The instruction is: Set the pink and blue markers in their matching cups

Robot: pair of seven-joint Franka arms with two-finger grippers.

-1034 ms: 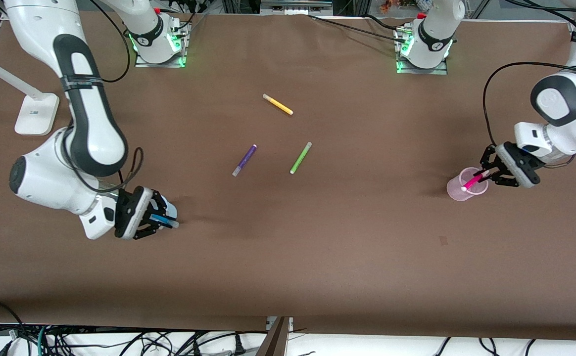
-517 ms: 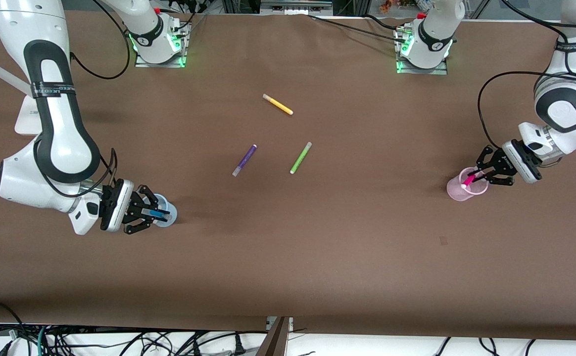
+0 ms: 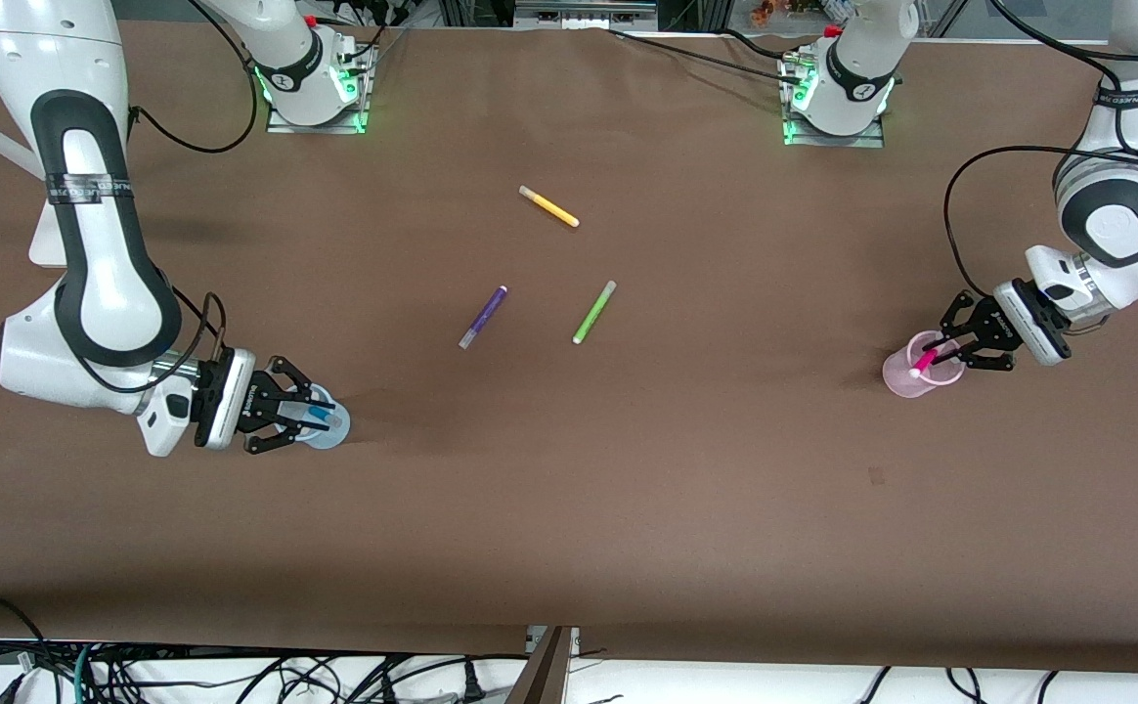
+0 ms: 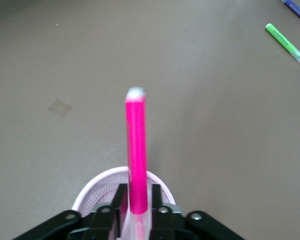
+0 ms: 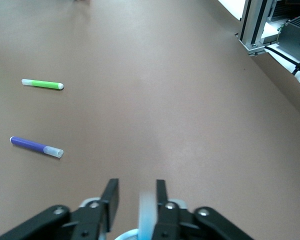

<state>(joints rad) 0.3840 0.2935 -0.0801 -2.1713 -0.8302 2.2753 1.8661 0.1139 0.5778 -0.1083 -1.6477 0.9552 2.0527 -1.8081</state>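
The pale pink cup (image 3: 897,379) stands at the left arm's end of the table. The pink marker (image 3: 924,363) stands in it, leaning, white tip up. My left gripper (image 3: 936,354) is over this cup and open, its fingers on either side of the marker with a small gap. The left wrist view shows the gripper (image 4: 138,187), marker (image 4: 136,145) and cup rim (image 4: 95,187). The pale blue cup (image 3: 336,431) stands at the right arm's end. My right gripper (image 3: 310,418) is open over it, with the blue marker (image 3: 320,414) between the fingers. In the right wrist view the marker (image 5: 146,210) leans by one finger of the gripper (image 5: 136,184), above the cup rim (image 5: 127,236).
A yellow marker (image 3: 548,206), a purple marker (image 3: 483,317) and a lime-green marker (image 3: 594,312) lie mid-table between the arms. A white lamp base (image 3: 70,225) stands near the right arm's end of the table. Cables run by both arm bases.
Both grippers have swung their markers from a slant to more upright over the cups. The blue marker has gone down into the blue cup, and the right fingers have opened.
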